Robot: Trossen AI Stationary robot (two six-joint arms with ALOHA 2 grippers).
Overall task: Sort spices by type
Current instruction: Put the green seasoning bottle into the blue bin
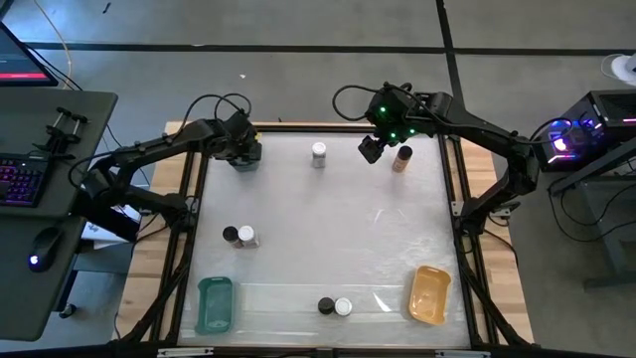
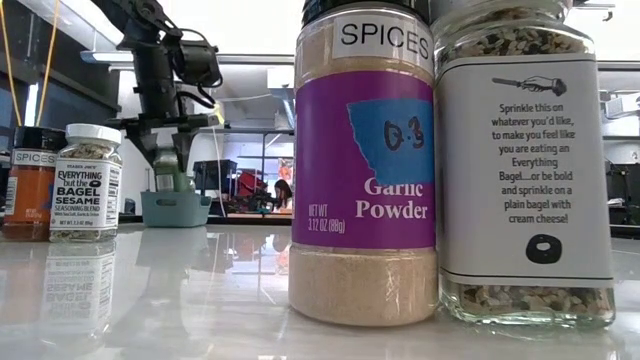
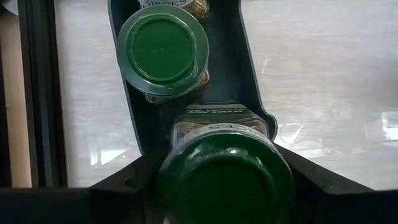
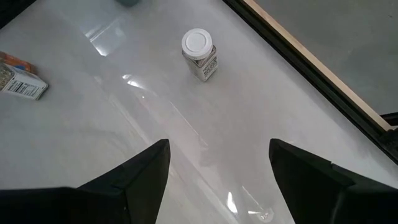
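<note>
Spices: stood about the tabletop [image 1: 328, 229] in small groups. Left pincer [image 1: 241, 151]: hung at the far left, straddled a green-lidded jar [image 3: 225, 186] inside a tray [image 3: 239, 74], second green-lidded jar [image 3: 163, 50] just beyond; gripped or let go, could not tell. Right pincer [image 4: 219, 146]: hovered at the far right, parted wide, held nothing, between a white-lidded jar [image 1: 318, 154] on its left and a brown-lidded jar [image 1: 401, 157] just on its right. Mid left: black-lidded jar [image 1: 231, 235] touching a white-lidded one [image 1: 247, 237]. Near edge: another black and white pair [image 1: 334, 306], between teal tray [image 1: 215, 320] and orange tray [image 1: 429, 310].
</note>
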